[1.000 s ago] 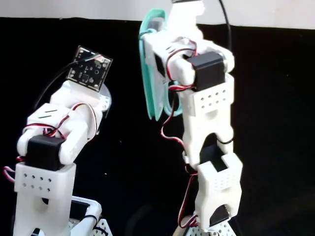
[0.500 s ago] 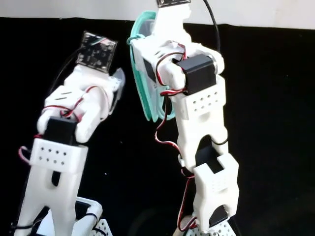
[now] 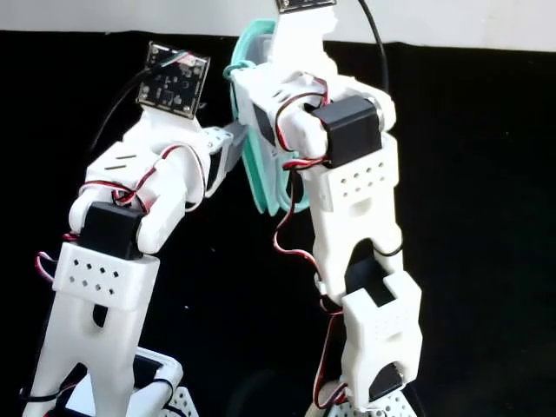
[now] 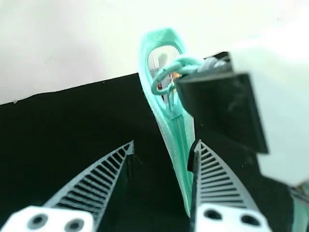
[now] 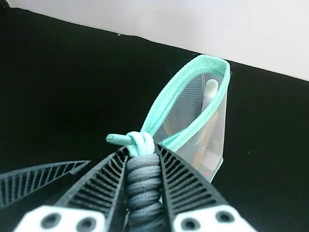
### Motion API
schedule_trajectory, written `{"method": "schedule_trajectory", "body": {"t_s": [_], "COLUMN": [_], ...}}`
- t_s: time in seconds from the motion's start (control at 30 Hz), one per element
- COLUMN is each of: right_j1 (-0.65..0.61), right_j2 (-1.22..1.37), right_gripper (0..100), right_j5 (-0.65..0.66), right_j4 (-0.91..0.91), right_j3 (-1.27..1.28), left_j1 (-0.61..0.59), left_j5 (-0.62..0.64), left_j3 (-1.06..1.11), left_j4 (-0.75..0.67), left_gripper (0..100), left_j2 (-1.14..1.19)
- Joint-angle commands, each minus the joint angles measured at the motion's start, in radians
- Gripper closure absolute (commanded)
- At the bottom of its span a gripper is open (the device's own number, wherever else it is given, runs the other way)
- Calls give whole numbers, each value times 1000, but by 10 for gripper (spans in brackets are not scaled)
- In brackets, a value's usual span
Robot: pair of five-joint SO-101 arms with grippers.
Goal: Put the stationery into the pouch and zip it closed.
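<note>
The mint pouch [image 3: 259,178] is held upright at the far middle of the scene, over the black table [image 3: 486,261]. Its grey zip cord [image 5: 143,180] is clamped tight in the right gripper [image 5: 140,151]. Stationery [image 5: 211,96] is seen inside the part-open mouth. The left gripper [image 4: 161,147] is spread apart, the pouch's edge framed between its fingers; contact cannot be told.

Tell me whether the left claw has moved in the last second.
Yes. In the high view the left claw rose toward the white strip and closed in on the pouch.
</note>
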Motion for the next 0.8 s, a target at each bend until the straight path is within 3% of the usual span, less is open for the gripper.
{"method": "schedule_trajectory", "body": {"t_s": [0.0, 0.13, 0.77], "right_j1": [-8, -8, -8], "right_j2": [-58, -58, -58], "right_gripper": [993, 993, 993], "right_j5": [-5, -5, -3], "right_j4": [-5, -5, -5], "right_j3": [-22, -22, -22], "left_j1": [12, 18, 88], "left_j5": [118, 180, 181], "left_j3": [-53, -53, -58], "left_j4": [2, 0, -49], "left_gripper": [790, 790, 793], "left_j2": [-1, 1, 64]}}
